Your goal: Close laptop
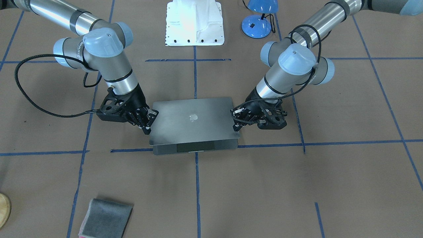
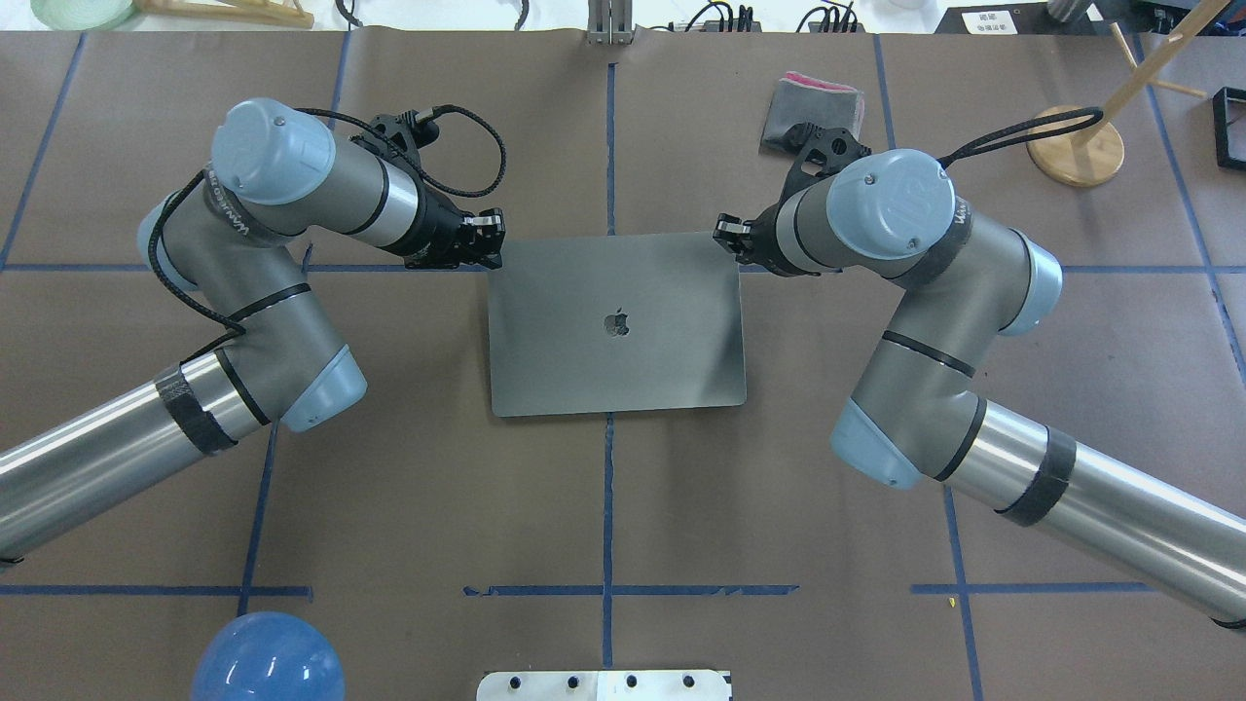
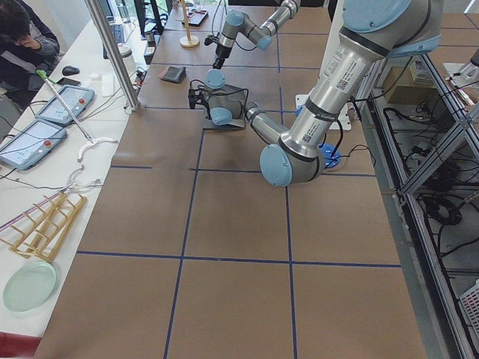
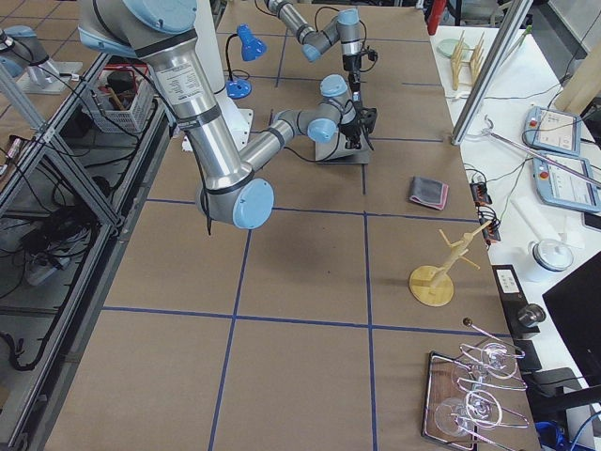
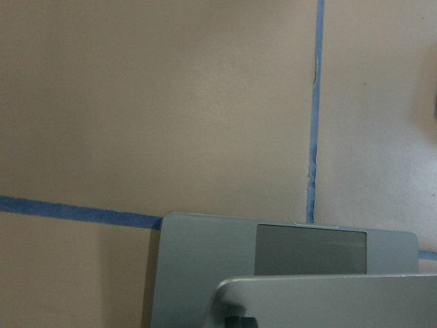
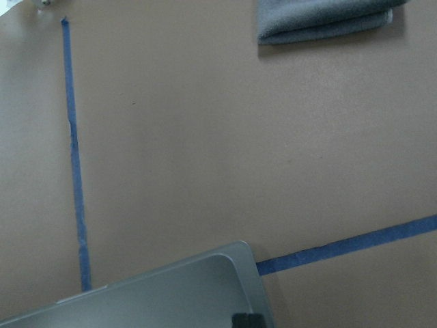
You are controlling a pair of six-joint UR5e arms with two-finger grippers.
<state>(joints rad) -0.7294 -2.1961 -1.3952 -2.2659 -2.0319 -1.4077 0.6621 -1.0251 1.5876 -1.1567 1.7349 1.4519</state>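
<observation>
The space-grey laptop [image 1: 193, 127] lies mid-table with its lid [image 2: 613, 326] lowered almost flat, logo up. A strip of base and the trackpad [image 1: 195, 147] still show under the lid's free edge. My left gripper [image 1: 236, 126] is at the lid's side edge on that view's right. In the overhead view it [image 2: 490, 255] sits at the lid's far left corner. My right gripper [image 1: 146, 129] is at the opposite edge, at the far right corner [image 2: 732, 248]. Each wrist view shows one dark fingertip [image 5: 236, 321] [image 6: 246, 320] on the lid. Both grippers look shut.
A folded grey cloth [image 1: 105, 218] lies on the operators' side, beyond my right arm [image 2: 813, 102]. A blue lamp [image 1: 257, 19] and the white robot base [image 1: 195, 23] are on my side. A wooden stand [image 2: 1076, 146] is at the far right.
</observation>
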